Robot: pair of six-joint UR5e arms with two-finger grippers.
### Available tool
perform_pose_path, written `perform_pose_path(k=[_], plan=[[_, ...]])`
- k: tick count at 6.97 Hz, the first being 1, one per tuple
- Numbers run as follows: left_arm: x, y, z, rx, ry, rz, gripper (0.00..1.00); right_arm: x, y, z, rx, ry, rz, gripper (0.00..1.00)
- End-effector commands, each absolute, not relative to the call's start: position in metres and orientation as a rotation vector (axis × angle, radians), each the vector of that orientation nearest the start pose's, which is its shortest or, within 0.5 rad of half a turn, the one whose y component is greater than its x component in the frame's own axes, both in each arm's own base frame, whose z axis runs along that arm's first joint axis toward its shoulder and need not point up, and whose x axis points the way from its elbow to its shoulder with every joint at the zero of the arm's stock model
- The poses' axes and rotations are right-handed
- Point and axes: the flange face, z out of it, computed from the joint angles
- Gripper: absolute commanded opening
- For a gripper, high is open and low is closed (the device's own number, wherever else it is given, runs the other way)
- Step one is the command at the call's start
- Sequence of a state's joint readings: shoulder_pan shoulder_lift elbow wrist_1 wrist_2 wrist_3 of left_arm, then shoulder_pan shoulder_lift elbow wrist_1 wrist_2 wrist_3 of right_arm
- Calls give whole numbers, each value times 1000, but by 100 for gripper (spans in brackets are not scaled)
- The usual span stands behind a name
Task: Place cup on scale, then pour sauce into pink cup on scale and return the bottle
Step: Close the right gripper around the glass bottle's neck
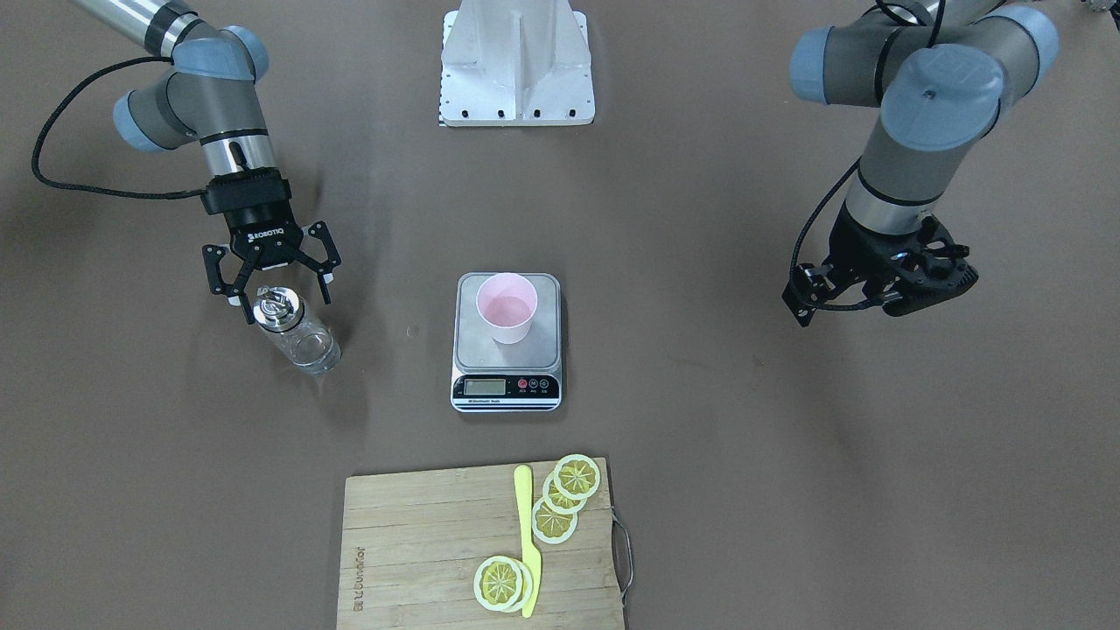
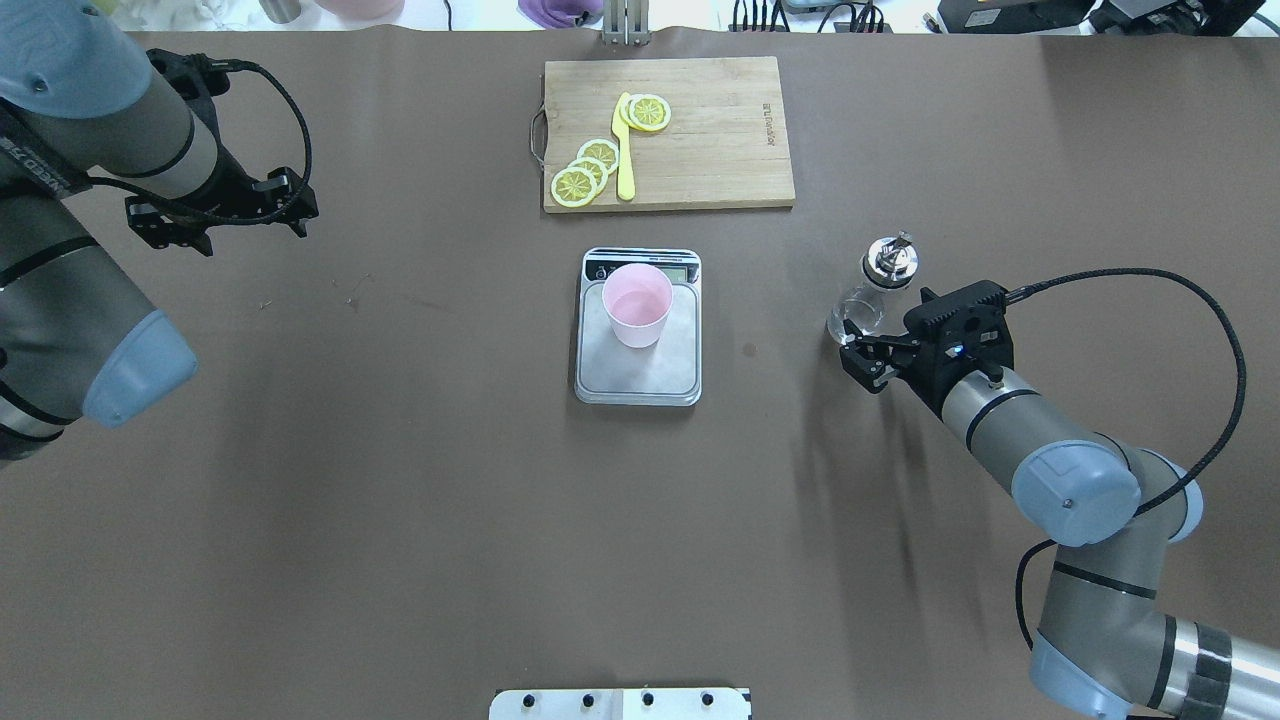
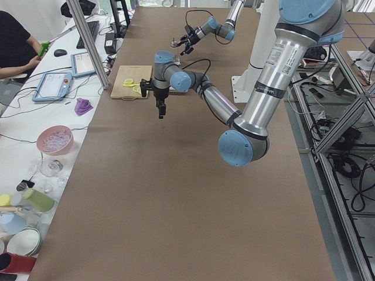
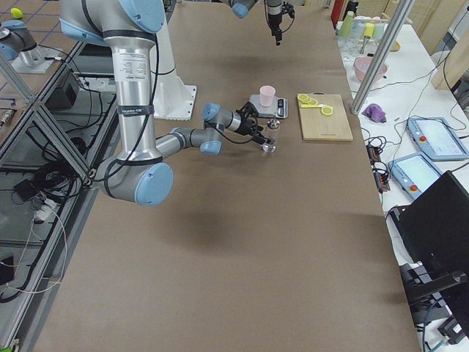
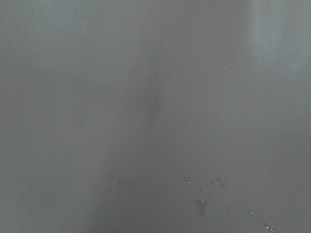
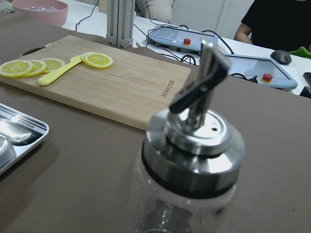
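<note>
Small pale pink plastic cup (image 1: 506, 306) stands upright on the flat silver digital kitchen scale (image 1: 477, 346), near the middle of the platform. First step reads as done.

Small clear glass bottle (image 1: 293, 332) with chrome pour-spout top stands upright on the brown table (image 1: 700, 437), well out from the scale on the robot's right side, roughly level with it.

Right gripper (image 1: 282, 297): jaws spread wide, at the bottle on its side away from the scale, one finger to each side of it. No visible squeeze on the glass. Right wrist view shows the chrome collar and spout, very close.

Left gripper (image 1: 901, 293): hangs over bare table well out from the scale on the robot's left, holding nothing. Jaws are open.

Progress: no liquid can be made out in the cup, and the sauce is clear, so whether the pour has happened cannot be told. Judged either about to grasp for the pour, or bottle just set back.

Beyond the scale, on the operators' side: wooden cutting board (image 1: 420, 542) with lemon slices (image 1: 569, 490) and a yellow plastic knife (image 1: 527, 542).
</note>
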State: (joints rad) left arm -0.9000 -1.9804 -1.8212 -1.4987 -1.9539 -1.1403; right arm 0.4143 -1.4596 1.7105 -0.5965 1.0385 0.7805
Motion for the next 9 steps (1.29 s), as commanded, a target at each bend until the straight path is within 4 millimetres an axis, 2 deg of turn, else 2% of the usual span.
perform_pose_path(k=[1, 2, 3, 4, 5, 8, 9], plan=[[306, -541, 334, 64, 687, -339, 99, -433, -396, 434, 1071, -743, 20, 98], [307, -540, 334, 62, 688, -337, 99, -432, -402, 454, 1082, -747, 28, 98], [308, -541, 331, 67, 692, -336, 99, -429, -405, 466, 1093, -763, 40, 98], [308, -541, 331, 66, 691, -336, 99, -431, -407, 463, 1096, -772, 47, 98], [308, -541, 331, 66, 691, -336, 99, -435, -412, 450, 1110, -788, 54, 98], [309, -542, 333, 62, 686, -338, 99, -435, -414, 450, 1110, -784, 56, 98], [309, -542, 333, 61, 687, -337, 99, -436, -415, 453, 1105, -782, 58, 87]])
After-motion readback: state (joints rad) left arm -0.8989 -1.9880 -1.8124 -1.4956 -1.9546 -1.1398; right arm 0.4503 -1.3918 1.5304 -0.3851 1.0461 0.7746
